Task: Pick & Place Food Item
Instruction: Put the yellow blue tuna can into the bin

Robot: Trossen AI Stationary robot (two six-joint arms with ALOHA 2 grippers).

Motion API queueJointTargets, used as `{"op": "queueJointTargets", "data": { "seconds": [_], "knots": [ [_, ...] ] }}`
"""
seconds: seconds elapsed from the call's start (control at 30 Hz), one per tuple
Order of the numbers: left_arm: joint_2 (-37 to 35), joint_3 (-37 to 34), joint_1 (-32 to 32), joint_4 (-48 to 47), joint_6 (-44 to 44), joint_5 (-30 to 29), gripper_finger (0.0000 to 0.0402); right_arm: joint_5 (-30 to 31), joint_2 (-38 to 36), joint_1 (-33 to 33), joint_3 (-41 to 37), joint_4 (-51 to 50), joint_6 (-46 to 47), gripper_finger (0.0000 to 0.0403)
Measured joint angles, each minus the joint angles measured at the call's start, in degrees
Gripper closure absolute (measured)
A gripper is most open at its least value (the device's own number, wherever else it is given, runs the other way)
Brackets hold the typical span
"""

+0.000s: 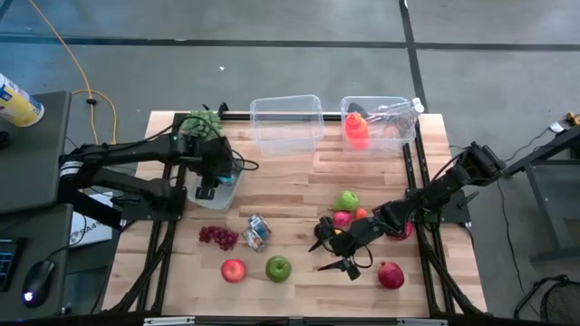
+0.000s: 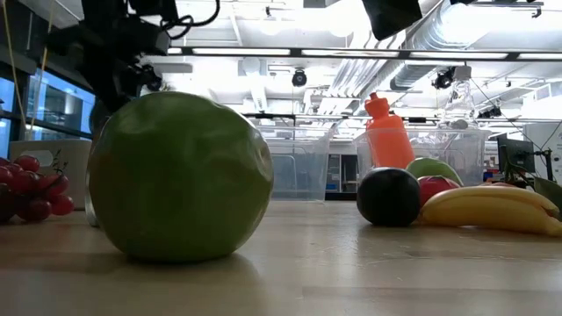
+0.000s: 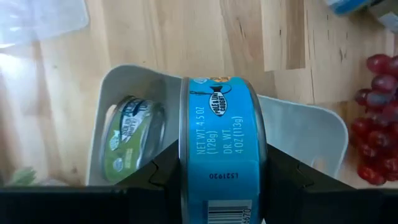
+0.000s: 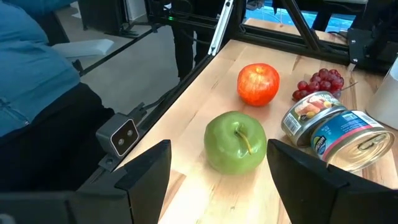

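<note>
The blue can (image 3: 221, 155) is clamped on its edge between the left gripper (image 3: 217, 186)'s fingers (image 3: 155, 180), right above the white tub (image 3: 311, 134). A green can (image 3: 134, 134) already lies inside the white tub. This looks like the putting-down step. Next, the can should go lower into the tub, and then the fingers should let go. Well away from the tub, the right gripper (image 4: 217, 180) hangs high over the worktop (image 1: 290, 190) with its fingers apart and empty, facing the green apple (image 4: 236, 142). Past the apple sit a red apple (image 4: 258, 84), two cans (image 4: 333, 130) and red grapes (image 4: 323, 81).
</note>
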Motion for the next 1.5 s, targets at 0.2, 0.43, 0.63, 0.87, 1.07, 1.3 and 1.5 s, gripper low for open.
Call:
{"op": "queueJointTargets", "data": {
  "seconds": [0.2, 0.43, 0.63, 0.87, 1.07, 1.3, 1.5],
  "knots": [
    [0.0, -4.74, 2.39, 1.82, 1.19, 1.12, 0.0258, 0.0, 0.0, 0.0, 0.0, 0.01, 0.0, 0.0149],
    [0.02, -9.42, 5.16, 5.04, 2.59, 1.02, 0.0258, 0.0, 0.0, 0.0, 0.0, 0.04, 0.0, 0.0149],
    [0.02, -11.22, 7.09, 7.35, 3.21, 0.92, 0.0258, 0.0, 0.0, 0.0, 0.0, 0.04, 0.0, 0.0149],
    [0.03, -11.81, 7.4, 7.46, 2.89, 0.93, 0.0258, 0.0, 0.0, 0.0, 0.0, 0.09, 0.0, 0.0149],
    [0.02, -11.81, 7.38, 7.54, 2.81, 0.92, 0.0258, 0.0, 0.0, 0.0, 0.0, 0.09, 0.0, 0.0149],
    [0.02, -11.81, 7.38, 7.99, 1.18, 1.01, 0.0258, 0.0, 0.0, 0.0, 0.0, 0.02, 0.0, 0.0149],
    [0.02, -13.54, 7.38, 10.73, -1.56, 1.02, 0.0258, 0.0, 0.0, 0.0, 0.0, 0.02, 0.0, 0.0149]
  ]
}}
